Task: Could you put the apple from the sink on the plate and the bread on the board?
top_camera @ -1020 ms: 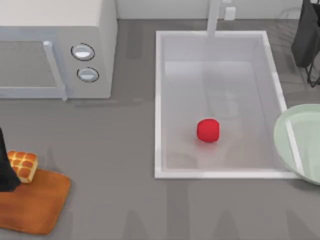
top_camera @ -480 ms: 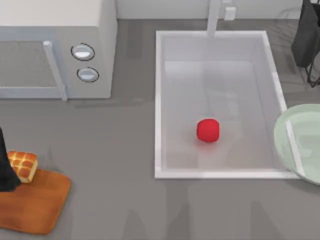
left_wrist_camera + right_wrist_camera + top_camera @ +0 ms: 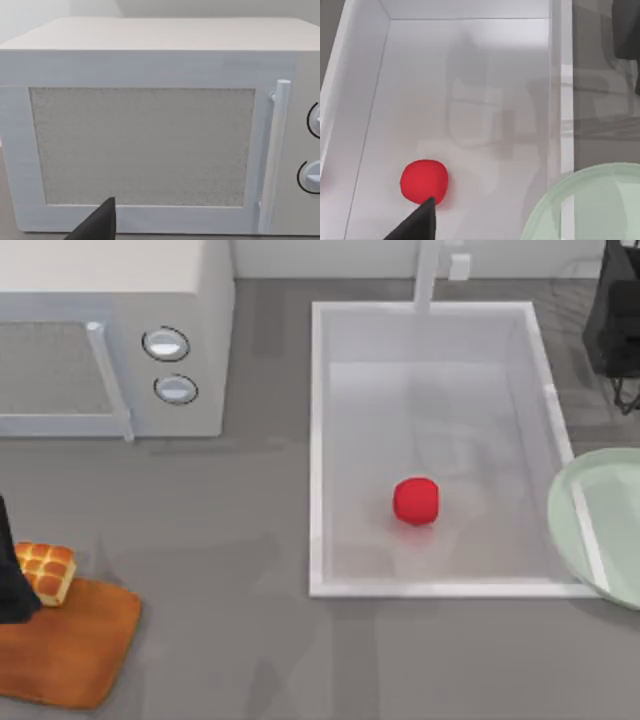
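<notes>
Where frame cuts plate (image 3: 600, 525), apple (image 3: 416, 500) sits in sink (image 3: 318, 440).

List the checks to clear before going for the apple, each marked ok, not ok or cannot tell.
1. Apple sits free on the sink floor: ok.
2. Plate bare and ready, overlapping the sink's right rim: ok.
3. Bread on the board: ok, at its far-left corner.
4. Right arm at the top view's upper right, beside the sink, not yet above the apple: not ok.
5. Right jaws open: cannot tell.
6. Left arm away from the sink: ok.
</notes>
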